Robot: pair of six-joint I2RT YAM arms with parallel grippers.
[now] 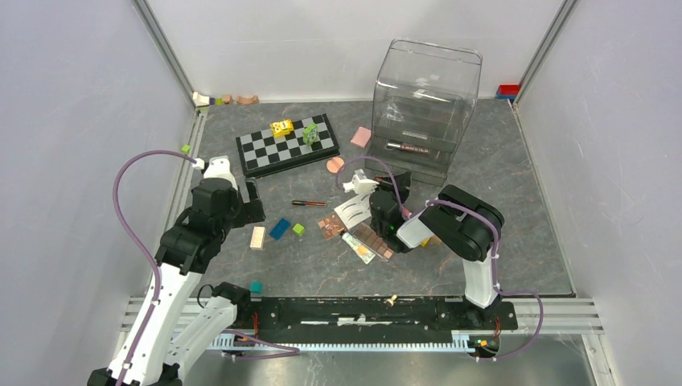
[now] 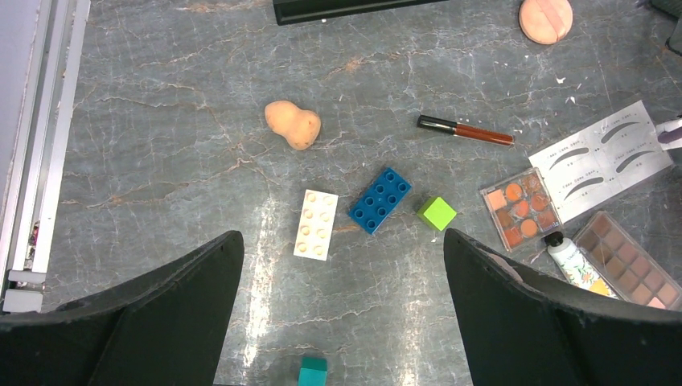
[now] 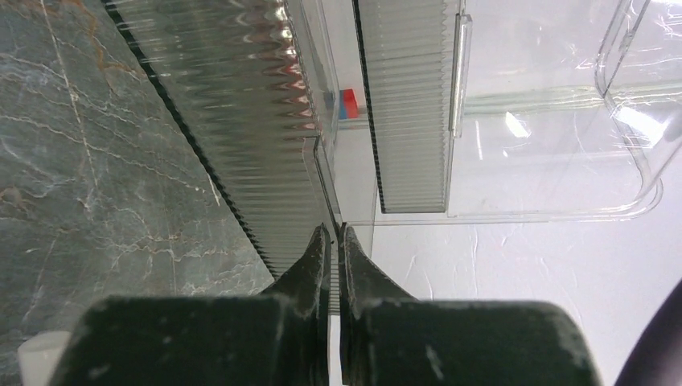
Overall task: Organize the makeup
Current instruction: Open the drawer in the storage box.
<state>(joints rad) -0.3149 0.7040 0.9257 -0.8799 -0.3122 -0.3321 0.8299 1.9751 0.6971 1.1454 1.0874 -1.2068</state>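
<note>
Left fingers (image 2: 161,322) gape above a blue and a cream block.

Black-and-white checked chessboard (image 1: 287,145); blue block (image 2: 380,200), cream block (image 2: 316,224), lime cube (image 2: 437,213), peach sponge (image 2: 293,125).

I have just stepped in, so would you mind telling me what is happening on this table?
Two robot arms are organizing makeup beside a clear organizer. The right gripper, fingers shut, is at the front of its ribbed drawer; whether it pinches the edge is unclear. The left gripper hovers open above the table, holding nothing. A peach sponge, lip gloss, stencil card and orange palette lie loose among toy blocks.
</note>
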